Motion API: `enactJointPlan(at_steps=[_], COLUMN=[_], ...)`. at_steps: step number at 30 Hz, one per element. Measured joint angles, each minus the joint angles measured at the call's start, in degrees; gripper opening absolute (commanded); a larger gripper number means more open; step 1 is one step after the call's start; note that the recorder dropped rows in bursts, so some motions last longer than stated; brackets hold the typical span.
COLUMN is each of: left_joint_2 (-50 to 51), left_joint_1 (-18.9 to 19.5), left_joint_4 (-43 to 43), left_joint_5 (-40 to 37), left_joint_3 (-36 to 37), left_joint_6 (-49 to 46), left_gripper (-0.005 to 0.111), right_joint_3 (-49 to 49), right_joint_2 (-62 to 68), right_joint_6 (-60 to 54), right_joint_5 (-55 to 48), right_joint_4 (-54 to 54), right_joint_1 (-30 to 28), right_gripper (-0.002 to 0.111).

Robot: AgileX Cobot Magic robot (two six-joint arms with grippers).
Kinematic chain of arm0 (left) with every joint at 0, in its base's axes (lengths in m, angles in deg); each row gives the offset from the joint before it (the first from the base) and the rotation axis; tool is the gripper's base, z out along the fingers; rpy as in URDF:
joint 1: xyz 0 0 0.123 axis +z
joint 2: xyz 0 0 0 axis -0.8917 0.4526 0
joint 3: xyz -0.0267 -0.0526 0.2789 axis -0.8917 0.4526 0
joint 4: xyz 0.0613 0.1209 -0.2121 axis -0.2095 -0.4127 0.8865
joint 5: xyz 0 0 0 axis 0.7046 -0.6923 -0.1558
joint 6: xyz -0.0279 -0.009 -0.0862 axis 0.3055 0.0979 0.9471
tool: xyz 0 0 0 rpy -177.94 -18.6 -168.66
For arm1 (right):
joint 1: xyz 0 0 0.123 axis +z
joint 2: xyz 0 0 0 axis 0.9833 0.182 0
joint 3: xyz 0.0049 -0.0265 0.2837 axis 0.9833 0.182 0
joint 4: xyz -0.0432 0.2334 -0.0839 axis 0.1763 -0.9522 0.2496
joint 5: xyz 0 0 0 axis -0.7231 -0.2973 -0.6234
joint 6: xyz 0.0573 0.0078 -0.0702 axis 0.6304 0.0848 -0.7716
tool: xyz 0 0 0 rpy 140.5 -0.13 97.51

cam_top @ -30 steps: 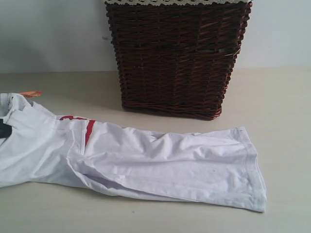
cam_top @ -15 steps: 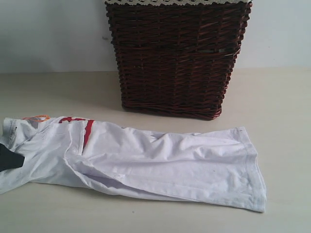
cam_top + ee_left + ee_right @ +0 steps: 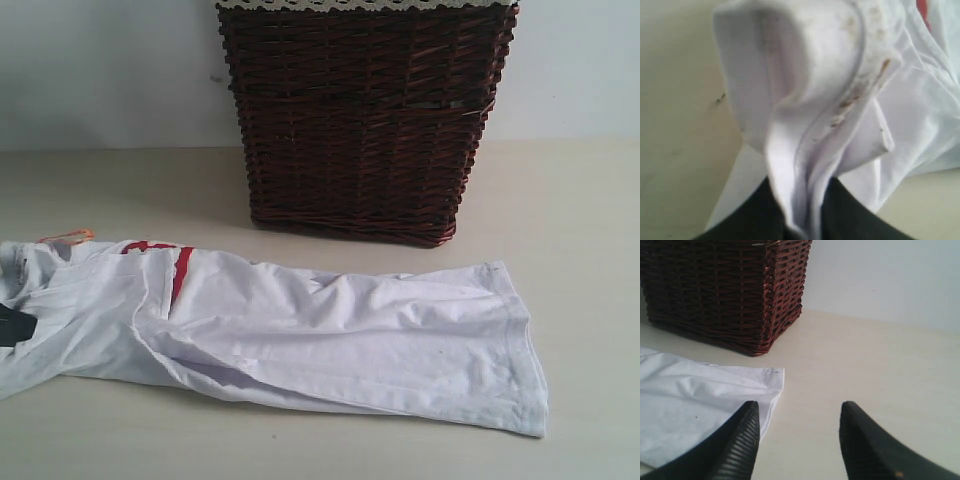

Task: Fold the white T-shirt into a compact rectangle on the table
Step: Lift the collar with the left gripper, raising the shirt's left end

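The white T-shirt (image 3: 330, 335) lies as a long folded strip across the table (image 3: 580, 230), hem at the right, collar end at the far left. A bit of its red band (image 3: 182, 268) and the orange neck tag (image 3: 66, 236) show near the left. My left gripper (image 3: 14, 326) is at the left edge, shut on a bunch of the shirt's collar cloth (image 3: 810, 145). My right gripper (image 3: 799, 412) is out of the exterior view; it hovers open beside the hem corner (image 3: 771, 375), nothing between its fingers.
A dark brown wicker basket (image 3: 365, 115) with a lace rim stands at the back, close behind the shirt's middle. A pale wall (image 3: 110, 70) rises behind the table. Bare tabletop (image 3: 875, 370) stretches to the right of the hem.
The collar end, held by my left gripper, has dropped down and flattened toward the table. The rest of the shirt has stayed in place.
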Motion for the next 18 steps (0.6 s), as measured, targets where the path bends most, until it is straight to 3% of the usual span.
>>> enactJointPlan(at_steps=[7,18], left_joint_2=[-4.46,-12.75], left_joint_1=[0.00,0.00], left_joint_4=[2.13,10.88], left_joint_5=[0.06,-1.45], left_joint_3=[-0.61,-8.81], left_joint_6=[-0.14,-2.21], left_gripper=[0.000,0.000], right_joint_3=[0.00,0.00], right_joint_2=[0.00,0.00], right_joint_6=[0.00,0.00], right_joint_5=[0.00,0.00], right_joint_4=[0.00,0.00], right_joint_1=[0.00,0.00], right_gripper=[0.049,0.049])
